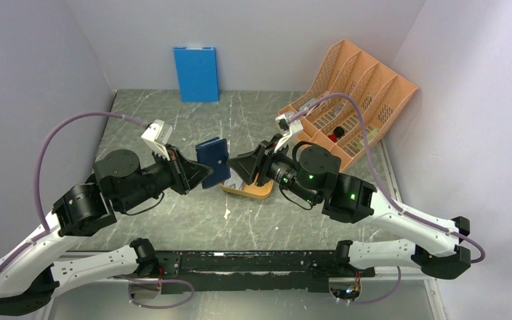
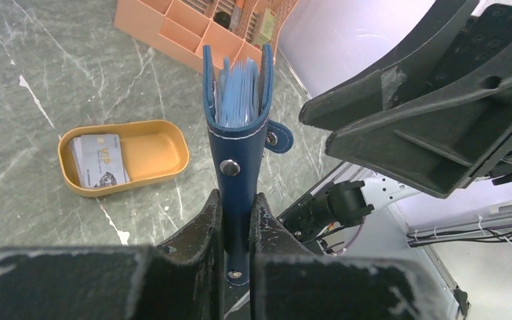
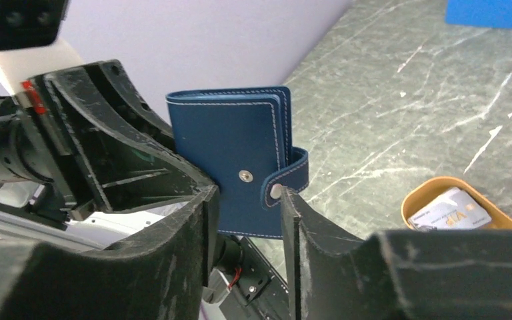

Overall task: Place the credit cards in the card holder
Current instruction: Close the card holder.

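**Card holder held up, ready to be opened**

The card holder [image 2: 237,143] is held up off the desk [image 2: 33,73], near the middle, standing on its edge. It is pinched at its lower end by the left hand [image 2: 237,200], which is closed tight on it. The right hand [image 3: 247,200] is partly open just to the right of the holder, and nothing is held in it. The credit cards [image 2: 100,161] are lying in the orange tray [image 2: 167,150] on the desk, so none have been put in yet.

The step in hand looks like opening the holder. It would be done best if the snap tab [image 3: 287,175], which looks undone, were taken by the right hand and pulled gently sideways. The left hand should be kept firm, so the holder is not twisted or tugged free. Only the cover should be caught, not the whole stack inside.

In the left wrist view the pale pockets [image 2: 237,93] are seen from the edge, spread a little. They are hidden in the right wrist view, where only the flat navy cover is shown. How close the tab is to the right hand is shown there, but whether they touch cannot be told. The blue panel [image 1: 197,73] is seen whole against the far wall only from the top, with the orange rack [image 1: 353,93] at the far right
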{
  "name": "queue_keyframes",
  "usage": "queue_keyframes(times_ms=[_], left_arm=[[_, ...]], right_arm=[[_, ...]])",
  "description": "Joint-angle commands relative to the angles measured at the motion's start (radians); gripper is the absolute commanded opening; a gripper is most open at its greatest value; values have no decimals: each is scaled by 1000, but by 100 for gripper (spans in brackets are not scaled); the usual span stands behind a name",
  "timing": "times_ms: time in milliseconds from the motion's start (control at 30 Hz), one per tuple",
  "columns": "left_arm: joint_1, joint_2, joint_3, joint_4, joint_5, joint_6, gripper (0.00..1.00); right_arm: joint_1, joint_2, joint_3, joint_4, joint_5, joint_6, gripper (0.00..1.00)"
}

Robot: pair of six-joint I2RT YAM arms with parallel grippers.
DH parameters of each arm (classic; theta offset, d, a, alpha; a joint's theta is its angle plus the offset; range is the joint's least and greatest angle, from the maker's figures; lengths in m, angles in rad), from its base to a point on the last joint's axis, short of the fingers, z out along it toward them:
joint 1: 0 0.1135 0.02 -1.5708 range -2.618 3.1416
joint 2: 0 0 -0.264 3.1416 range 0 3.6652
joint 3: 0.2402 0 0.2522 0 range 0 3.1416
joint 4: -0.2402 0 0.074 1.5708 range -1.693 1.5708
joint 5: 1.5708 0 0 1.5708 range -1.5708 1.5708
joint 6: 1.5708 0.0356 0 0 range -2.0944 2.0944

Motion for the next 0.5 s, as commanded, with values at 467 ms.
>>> queue_keyframes(times_ms=[467], left_arm=[[1, -28, 17, 17, -27, 24, 5]], right_arm=[[0, 43, 23, -35, 2, 31, 26]])
